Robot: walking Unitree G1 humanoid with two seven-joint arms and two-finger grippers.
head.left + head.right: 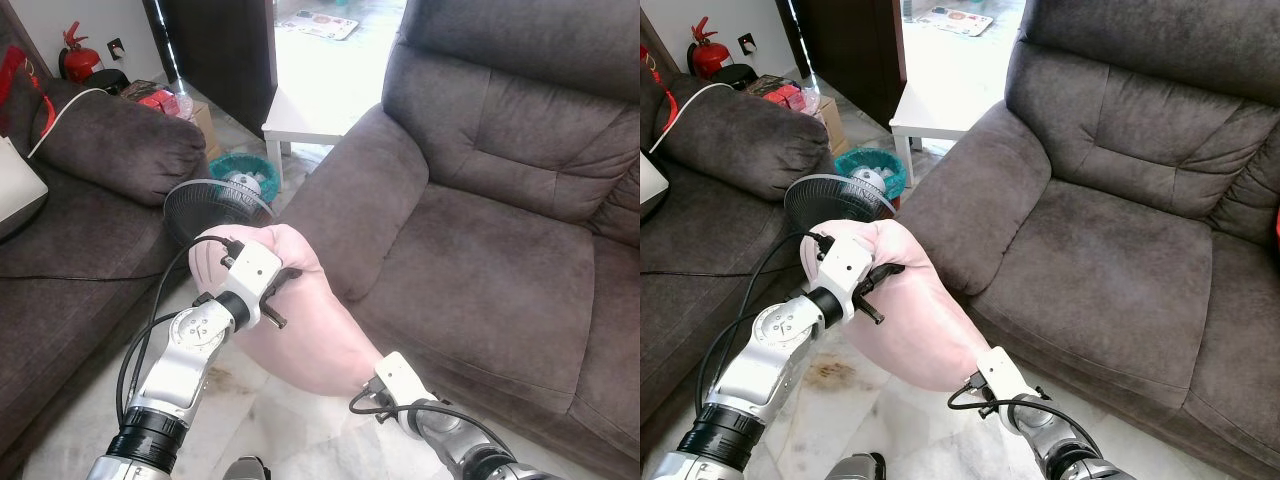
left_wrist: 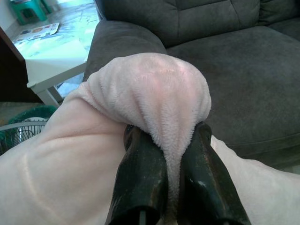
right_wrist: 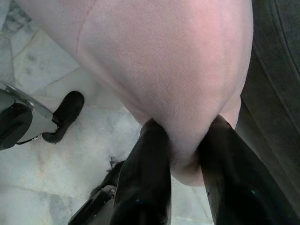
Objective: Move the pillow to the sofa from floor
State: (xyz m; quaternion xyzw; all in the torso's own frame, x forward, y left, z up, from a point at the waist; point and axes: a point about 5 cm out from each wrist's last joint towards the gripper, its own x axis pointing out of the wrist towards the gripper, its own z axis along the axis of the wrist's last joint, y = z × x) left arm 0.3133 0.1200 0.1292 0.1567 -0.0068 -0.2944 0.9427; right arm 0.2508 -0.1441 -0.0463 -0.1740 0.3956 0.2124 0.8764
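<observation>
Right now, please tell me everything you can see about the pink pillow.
The pillow is pale pink, soft and fleecy, long and plump. It is off the floor, held in the air before the sofa, slanting from upper left to lower right. The left gripper pinches a fold at its upper end; the right gripper pinches its lower end.
</observation>
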